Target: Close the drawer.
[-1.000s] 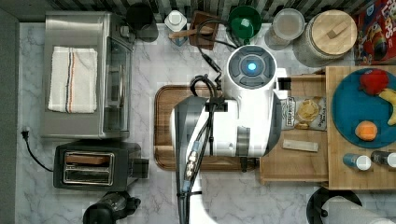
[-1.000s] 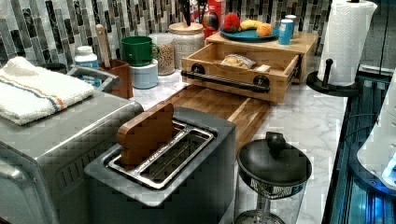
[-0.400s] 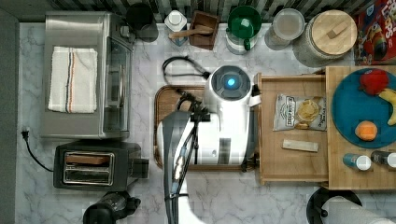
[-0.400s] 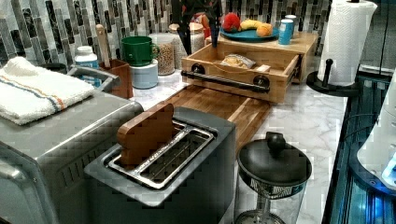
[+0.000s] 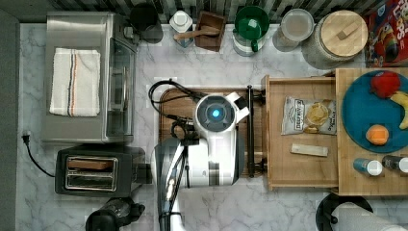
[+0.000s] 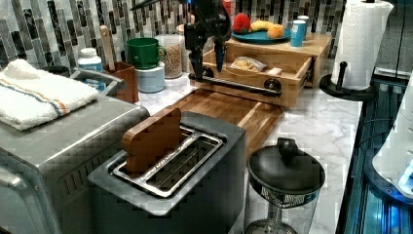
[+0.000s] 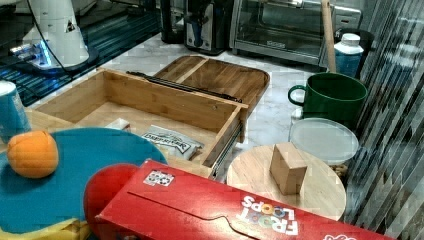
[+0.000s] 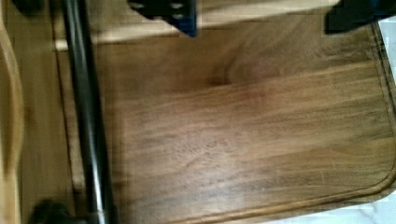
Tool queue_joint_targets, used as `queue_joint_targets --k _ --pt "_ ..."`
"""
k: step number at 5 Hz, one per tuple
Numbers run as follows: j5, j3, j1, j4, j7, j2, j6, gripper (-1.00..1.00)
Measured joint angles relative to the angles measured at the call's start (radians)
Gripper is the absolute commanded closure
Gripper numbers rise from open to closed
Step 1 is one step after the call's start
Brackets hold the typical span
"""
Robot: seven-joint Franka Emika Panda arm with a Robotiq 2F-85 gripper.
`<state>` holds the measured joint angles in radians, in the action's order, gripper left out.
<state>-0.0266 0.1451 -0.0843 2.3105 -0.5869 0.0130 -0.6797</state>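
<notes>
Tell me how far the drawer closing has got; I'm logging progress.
Nothing is closed yet: the drawer stands pulled out, its chip bag exposed. In hand: the gripper, fingers spread, hangs over the cutting board just outside the black handle bar. Left: push the front in until it is shut.

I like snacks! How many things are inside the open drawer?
2. A chip bag lies in the drawer, toward the top view's top; a small pale block lies below it. Nothing else shows.

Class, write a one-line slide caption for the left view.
Open gripper hanging above the black handle bar of the pulled-out drawer, with the cutting board in front.
</notes>
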Motion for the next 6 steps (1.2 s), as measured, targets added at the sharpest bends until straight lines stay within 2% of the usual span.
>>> queue_joint_targets --k 2,3,4,6 --pt "0.108 0.000 0.005 0.049 -0.060 -0.021 -0.082 1.00" --pt "0.112 -0.011 -0.006 0.047 -0.137 -0.061 -0.183 1.00" --pt "0.141 -0.040 -0.023 0.031 -0.207 -0.123 -0.204 1.00" --pt "0.145 -0.028 -0.150 0.045 -0.216 -0.214 -0.219 1.00"
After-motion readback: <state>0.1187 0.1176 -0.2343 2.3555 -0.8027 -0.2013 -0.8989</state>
